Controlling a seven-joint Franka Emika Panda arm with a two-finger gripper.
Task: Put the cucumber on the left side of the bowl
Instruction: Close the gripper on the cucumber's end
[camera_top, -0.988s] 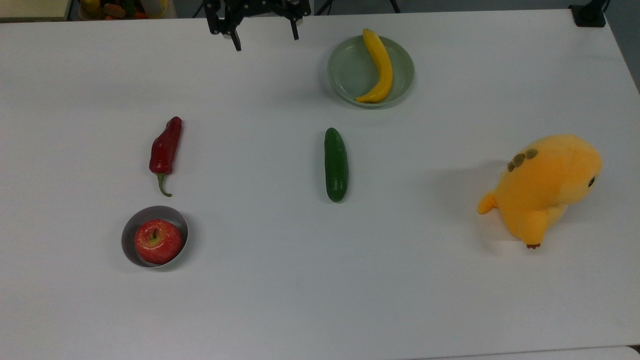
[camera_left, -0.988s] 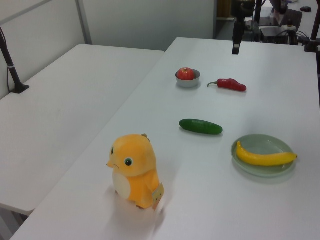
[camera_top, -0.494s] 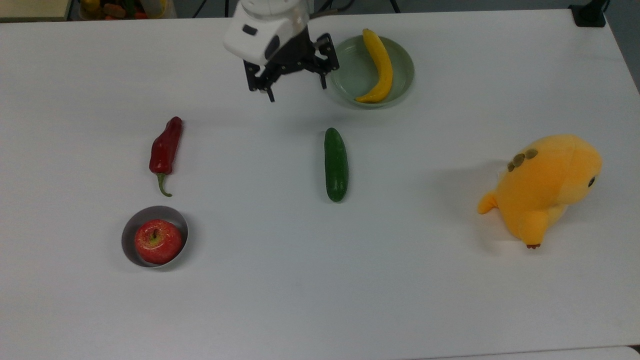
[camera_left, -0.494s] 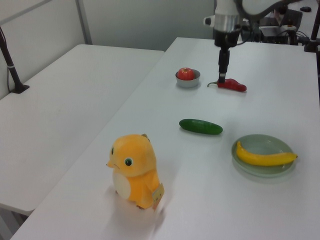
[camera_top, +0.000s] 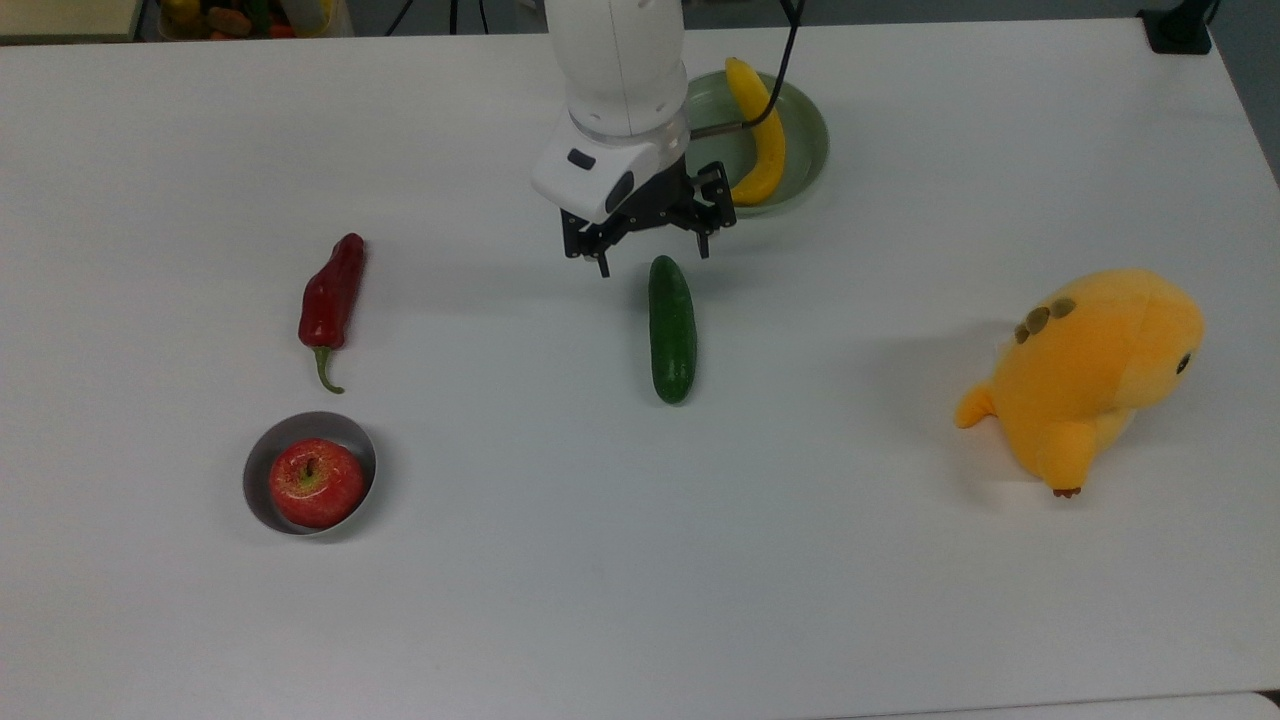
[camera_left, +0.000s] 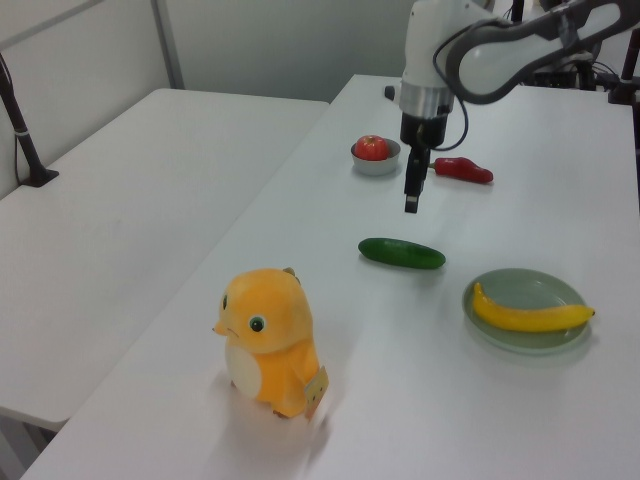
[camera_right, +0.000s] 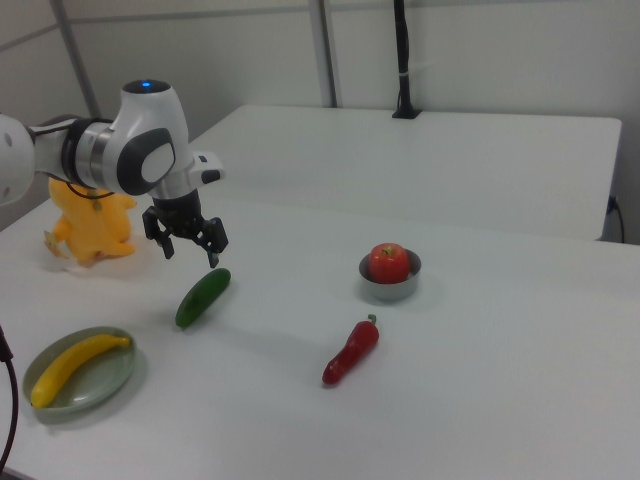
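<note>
While the cucumber (camera_top: 672, 329) lies free on the table (camera_top: 640, 560), the end effector (camera_top: 652, 258) hangs above its end, spread wide and empty, apparently to straddle it

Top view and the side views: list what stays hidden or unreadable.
- Pale green dish, top view: its near-left rim is covered by the arm.
- Bowl, every view: its floor is hidden under the apple.
- Pincer, left view: seen edge-on, its fingers overlap; the top view shows them apart above the cucumber.

Bare table (camera_top: 500, 330) between cucumber (camera_top: 672, 330), bowl (camera_top: 262, 458)
</note>
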